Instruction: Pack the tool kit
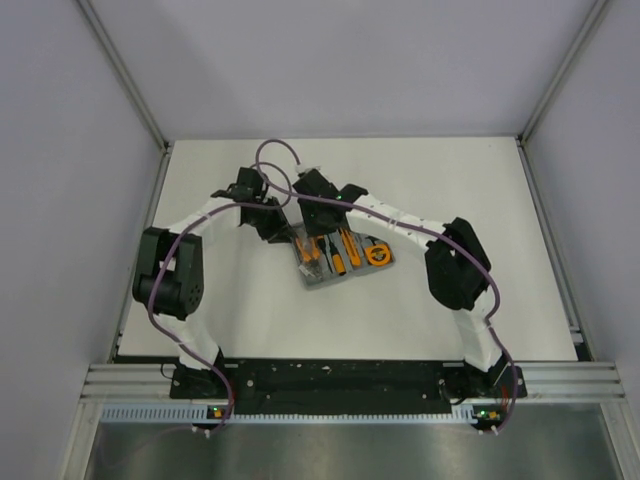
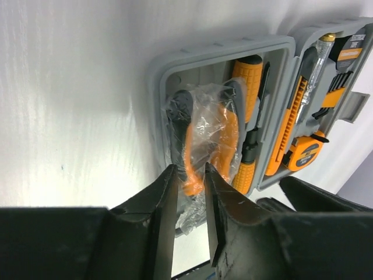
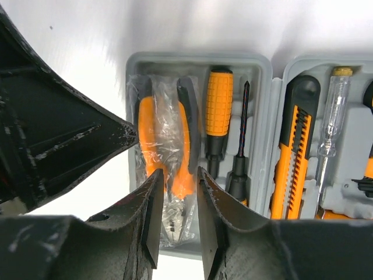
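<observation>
The tool kit's grey case (image 1: 318,283) lies open on the table with orange-and-black tools in its slots. In one half are pliers (image 3: 166,128) in clear plastic wrap, beside two screwdrivers (image 3: 218,99). The other half holds a utility knife (image 3: 294,146), a tester and a round tape measure (image 2: 306,153). My right gripper (image 3: 176,173) stands open over the pliers' pivot end. My left gripper (image 2: 190,169) straddles the same pliers (image 2: 210,134) with a narrow gap. Whether it grips them is unclear. Both grippers meet over the case's left half (image 1: 300,235).
The case sits mid-table on a white surface (image 1: 450,200) enclosed by pale walls. A purple cable (image 1: 275,150) loops above the left wrist. The left arm's finger (image 3: 87,134) shows close beside the right gripper at the case's edge.
</observation>
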Robot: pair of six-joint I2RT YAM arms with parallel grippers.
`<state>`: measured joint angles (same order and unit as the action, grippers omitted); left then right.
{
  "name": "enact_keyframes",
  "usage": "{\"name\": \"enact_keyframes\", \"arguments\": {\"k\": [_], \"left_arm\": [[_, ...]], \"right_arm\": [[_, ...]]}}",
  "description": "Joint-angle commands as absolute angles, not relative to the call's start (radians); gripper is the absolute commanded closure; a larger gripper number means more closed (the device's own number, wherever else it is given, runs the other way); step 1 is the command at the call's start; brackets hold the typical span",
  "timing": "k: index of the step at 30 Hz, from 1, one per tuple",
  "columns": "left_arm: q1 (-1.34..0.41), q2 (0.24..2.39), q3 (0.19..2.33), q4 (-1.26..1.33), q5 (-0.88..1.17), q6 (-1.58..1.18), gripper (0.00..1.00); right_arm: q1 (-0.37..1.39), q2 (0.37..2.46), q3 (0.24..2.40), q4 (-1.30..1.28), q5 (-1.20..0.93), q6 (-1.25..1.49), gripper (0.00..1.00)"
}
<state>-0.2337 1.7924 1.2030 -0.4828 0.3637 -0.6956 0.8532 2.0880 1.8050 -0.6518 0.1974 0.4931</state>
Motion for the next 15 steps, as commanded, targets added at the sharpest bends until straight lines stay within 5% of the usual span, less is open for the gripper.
{"name": "enact_keyframes", "arguments": {"k": [1,15], "left_arm": [[-0.259,1.741,1.239,-0.512,0.353,-0.752,0.73],[-0.348,1.778,1.239,-0.591,0.195,-0.833,0.86]], "right_arm": [[0.845,2.042,1.773,-0.638,0.141,0.446,0.71],[0.819,2.062,1.689,-0.594,0.031,0.445,0.78]]}}
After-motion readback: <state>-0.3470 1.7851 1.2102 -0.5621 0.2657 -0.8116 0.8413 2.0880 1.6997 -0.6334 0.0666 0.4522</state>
